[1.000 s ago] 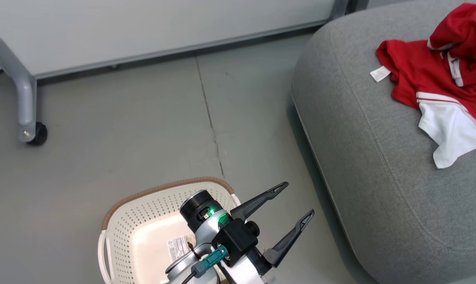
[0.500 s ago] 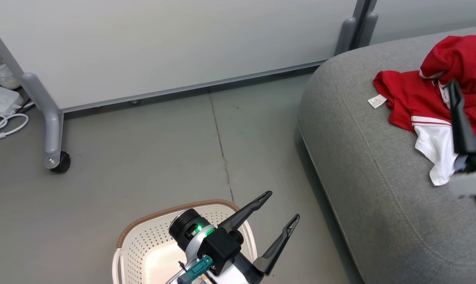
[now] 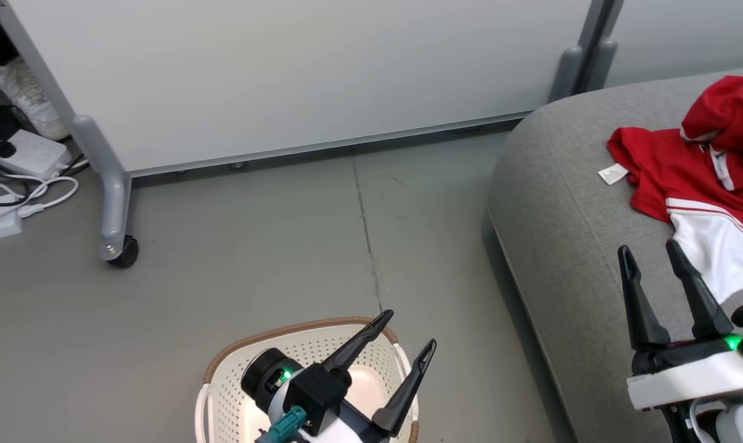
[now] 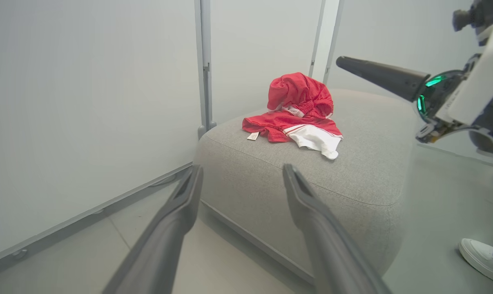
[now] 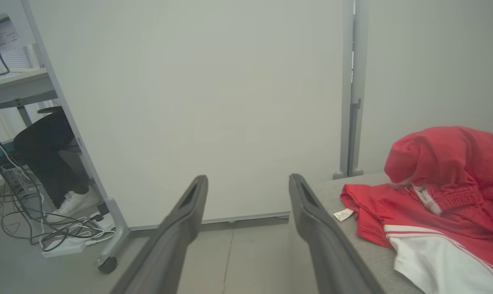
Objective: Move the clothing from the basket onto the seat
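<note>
The red clothing (image 3: 703, 178) with white panels lies bunched on the grey seat (image 3: 568, 246) at the right; it also appears on the seat in the left wrist view (image 4: 299, 114) and right wrist view (image 5: 434, 196). The cream basket (image 3: 322, 351) with a brown rim sits on the floor at the bottom, partly hidden by my left arm. My left gripper (image 3: 411, 329) hovers open above the basket's far right rim, nothing between its fingers. My right gripper (image 3: 651, 255) stands open over the seat's near part, just short of the clothing's white panel.
A white partition wall (image 3: 285, 74) on grey wheeled legs (image 3: 116, 240) runs along the back. Cables and a power strip (image 3: 14, 184) lie at the far left. A person's white shoe (image 4: 483, 259) rests on the floor beyond the seat; a person's shoe and dark trouser leg (image 5: 62, 196) are behind the partition.
The head camera has tilted up, shifting everything down the picture. My right gripper has come into view at the lower right over the seat. The clothing stays on the seat.
</note>
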### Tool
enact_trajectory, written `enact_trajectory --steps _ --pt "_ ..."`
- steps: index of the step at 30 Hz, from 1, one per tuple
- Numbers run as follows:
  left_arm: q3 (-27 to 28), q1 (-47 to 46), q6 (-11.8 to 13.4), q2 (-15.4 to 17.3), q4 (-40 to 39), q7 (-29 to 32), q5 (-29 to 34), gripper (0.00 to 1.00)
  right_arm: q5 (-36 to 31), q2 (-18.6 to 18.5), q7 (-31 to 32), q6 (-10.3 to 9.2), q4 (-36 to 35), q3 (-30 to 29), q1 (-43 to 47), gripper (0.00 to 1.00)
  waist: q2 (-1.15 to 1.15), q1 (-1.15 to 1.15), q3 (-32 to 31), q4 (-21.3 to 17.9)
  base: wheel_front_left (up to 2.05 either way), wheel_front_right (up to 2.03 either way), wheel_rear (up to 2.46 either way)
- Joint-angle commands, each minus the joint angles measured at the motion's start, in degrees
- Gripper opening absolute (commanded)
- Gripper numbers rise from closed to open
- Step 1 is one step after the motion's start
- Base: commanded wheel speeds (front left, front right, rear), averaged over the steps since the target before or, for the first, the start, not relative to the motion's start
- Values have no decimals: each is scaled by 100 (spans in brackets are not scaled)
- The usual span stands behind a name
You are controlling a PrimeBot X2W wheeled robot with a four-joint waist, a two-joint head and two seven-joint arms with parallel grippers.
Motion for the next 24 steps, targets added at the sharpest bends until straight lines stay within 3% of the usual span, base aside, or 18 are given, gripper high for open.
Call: enact_trajectory --steps 1,13,24 --pt "39 59 0 17 12 -1 -100 100 -67 40 -27 1 26 -36 94 100 0 0 -27 111 0 0 0" --pt "353 216 50 19 22 -1 -154 100 -247 249 -27 1 106 -50 339 100 0 0 -71 1027 0 0 0" --pt "888 411 272 16 -169 -1 -91 100 -392 333 -27 1 119 1 392 100 0 0 -183 1752 0 0 0"
